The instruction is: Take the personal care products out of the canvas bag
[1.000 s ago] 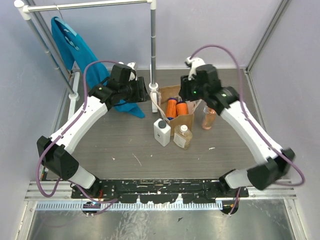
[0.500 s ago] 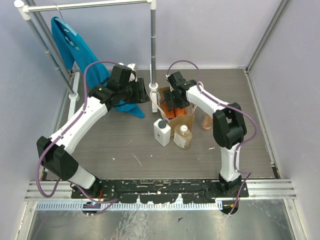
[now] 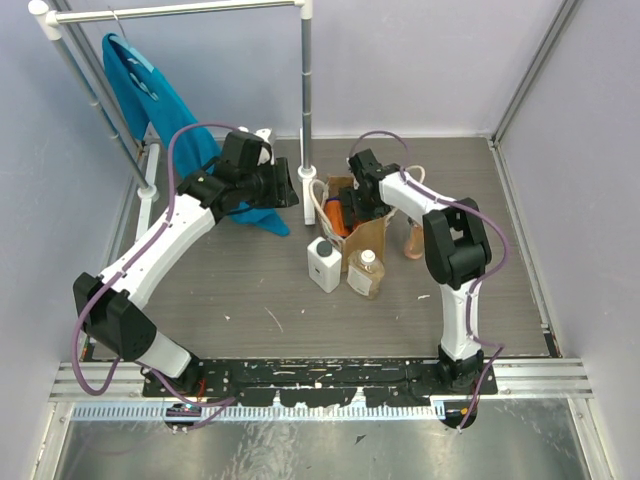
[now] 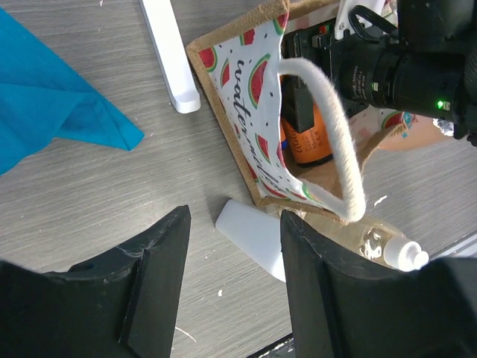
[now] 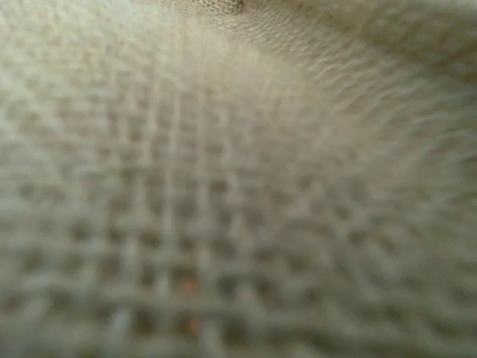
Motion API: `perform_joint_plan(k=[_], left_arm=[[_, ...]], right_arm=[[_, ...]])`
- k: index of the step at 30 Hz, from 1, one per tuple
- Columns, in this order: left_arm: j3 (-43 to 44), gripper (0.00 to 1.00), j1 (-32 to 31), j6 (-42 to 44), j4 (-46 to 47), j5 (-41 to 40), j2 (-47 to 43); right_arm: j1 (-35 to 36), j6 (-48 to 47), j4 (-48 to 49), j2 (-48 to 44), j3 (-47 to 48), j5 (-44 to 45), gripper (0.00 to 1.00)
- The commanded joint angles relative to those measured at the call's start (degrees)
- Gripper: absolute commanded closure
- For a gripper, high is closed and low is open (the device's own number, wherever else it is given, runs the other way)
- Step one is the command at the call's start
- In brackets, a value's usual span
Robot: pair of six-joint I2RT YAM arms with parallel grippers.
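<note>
Beside the tan canvas bag [image 3: 370, 238], three small bottles [image 3: 365, 272] stand out; two orange bottles are left inside, your right jaws there, spread unclear; left jaws wide, empty.

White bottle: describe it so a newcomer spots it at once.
Find the tan canvas bag in the middle of the table. Two bottles stand on its near side; the white bottle is the left one. It is opaque, boxy and dark-capped, while the amber bottle beside it is clear, white-capped.

The left gripper [image 4: 235, 239] is hovering with jaws apart, while the right gripper [image 3: 353, 208] is pointing downward, its arm bending sharply back.
</note>
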Motion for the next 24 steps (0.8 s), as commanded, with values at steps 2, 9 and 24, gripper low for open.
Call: perform_joint_plan(k=[2,9,24], left_arm=[[-0.91,0.42,0.29,0.28,0.52,0.34,-0.97],[-0.98,0.41,0.29,0.37,0.24,0.12,-1.34],[-1.33,0.42,0.29,-1.03,1.43,1.33,-1.08]], right_arm=[[-0.27,-2.13,-0.60,2.90,1.01,-12.81,0.28],[0.46,-0.86,3.82,-9.40,-0.59,-4.55,0.76],[3.09,-5.67,27.22,-47.12,-11.86,12.31,0.96]])
